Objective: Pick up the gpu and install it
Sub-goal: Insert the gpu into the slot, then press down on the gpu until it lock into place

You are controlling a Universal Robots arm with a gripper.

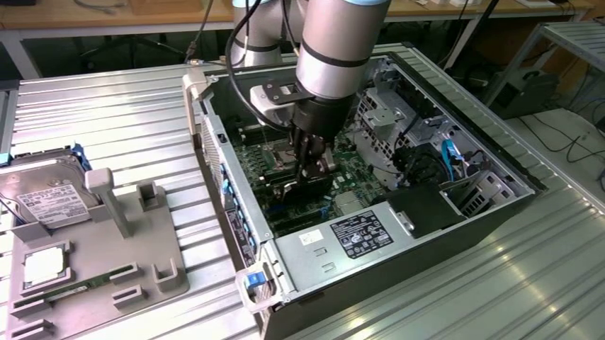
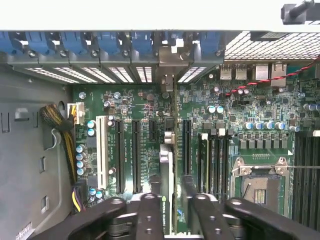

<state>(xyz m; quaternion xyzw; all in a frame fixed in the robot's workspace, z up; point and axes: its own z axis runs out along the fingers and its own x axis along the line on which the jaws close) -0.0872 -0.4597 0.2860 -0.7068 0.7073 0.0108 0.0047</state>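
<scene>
My gripper [image 1: 310, 168] reaches down into the open computer case [image 1: 487, 152] and is closing on the gpu [image 1: 304, 191], a thin black card standing upright over the green motherboard [image 1: 350, 170]. The wrist view looks along the gpu [image 2: 167, 165] edge-on between my two black fingers [image 2: 146, 212], with my gripper [image 2: 171, 216] closing around it. The card's silvery end bracket [image 2: 168, 67] sits against the case's rear wall, among the blue slot clips. The card runs along the board between two long black expansion slots [image 2: 135, 155]. Whether it sits fully in a slot I cannot tell.
Outside the case, at the exterior view's left, a grey fixture [image 1: 104, 273] carries a silver hard drive [image 1: 42, 195], a processor chip [image 1: 42, 265] and a green memory stick [image 1: 74, 289]. Inside are the power supply [image 1: 364, 234], a processor socket [image 2: 260, 182] and yellow-black cables [image 2: 60, 127].
</scene>
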